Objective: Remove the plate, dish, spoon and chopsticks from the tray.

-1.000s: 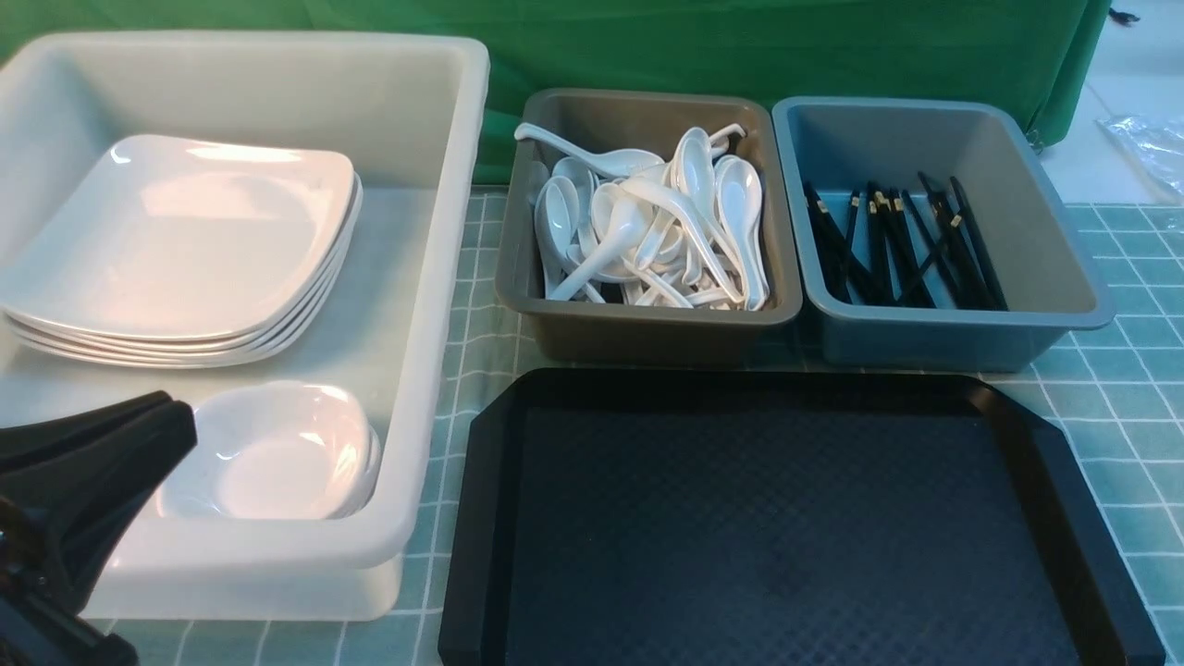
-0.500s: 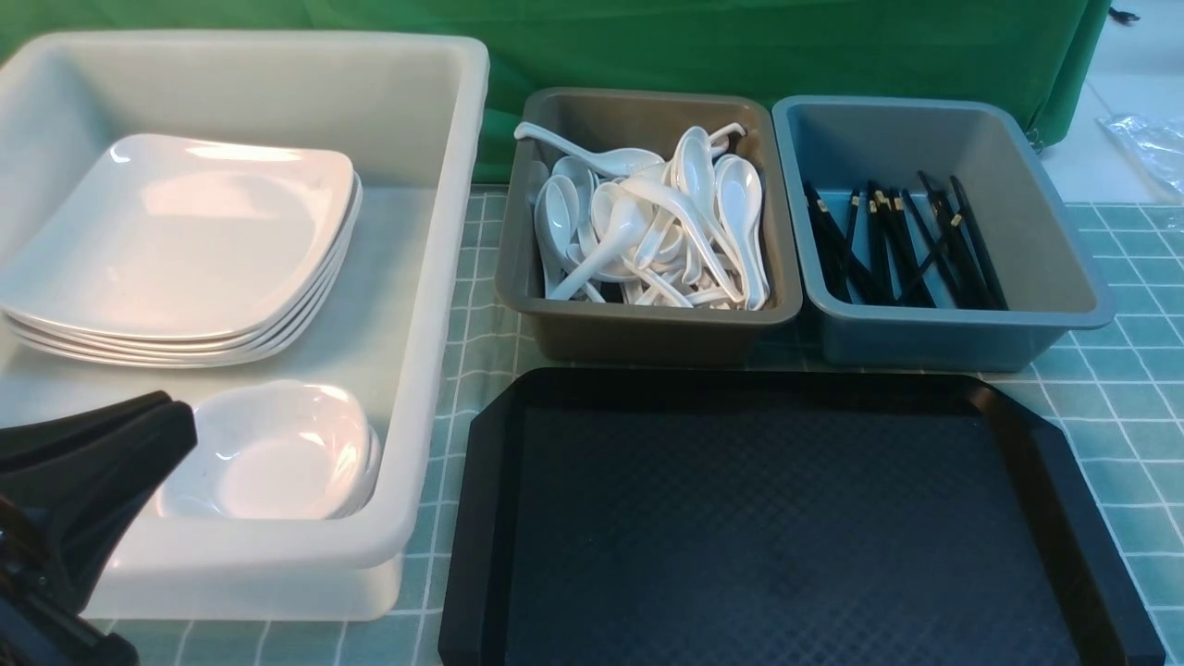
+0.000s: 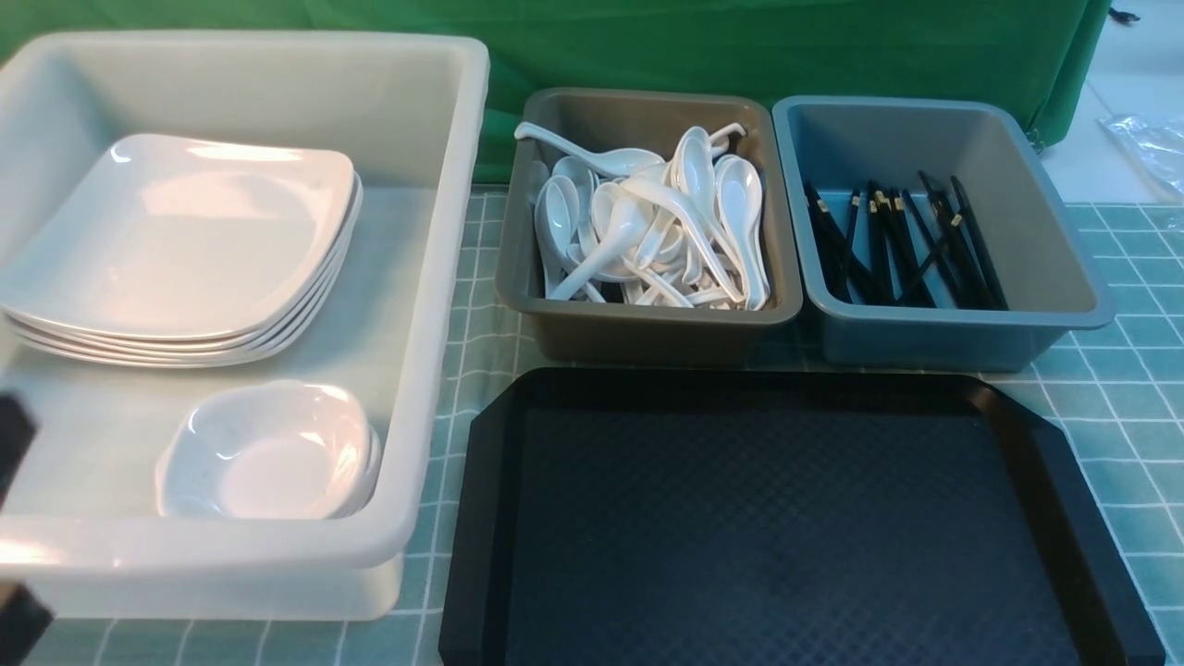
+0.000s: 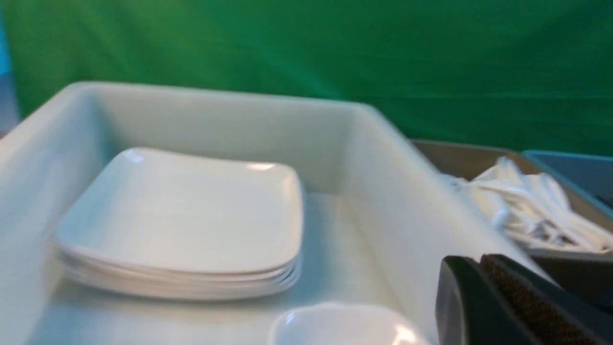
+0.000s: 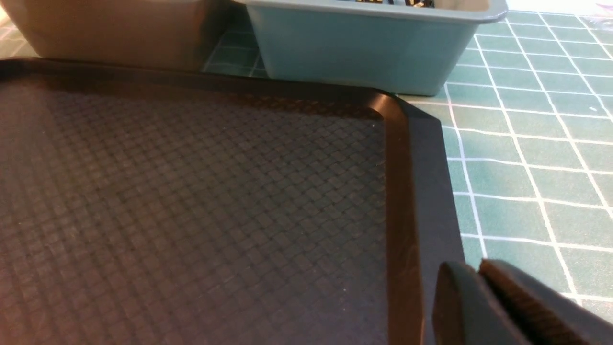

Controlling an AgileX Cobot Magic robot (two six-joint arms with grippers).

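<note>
Tray (image 3: 1017,435) at lower right was found bare; both arms should be parked clear. Left jaws were pressed together, right jaws nearly so.

You see a big black rectangular plastic tray (image 3: 795,518) whose floor carries a fine diamond weave. Under it, your teal tablecloth (image 3: 1124,370) is ruled with thin white grid lines. The large off-white plastic tub (image 3: 435,277) holds glossy white square plates (image 3: 185,240) and small glossy white dishes (image 3: 268,453). White soup spoons (image 3: 647,222) fill the brown-grey tub (image 3: 638,338); black chopsticks with gold bands (image 3: 902,245) lie in the blue-grey tub (image 3: 934,347). Behind hangs a plain green cloth (image 3: 740,46).
</note>
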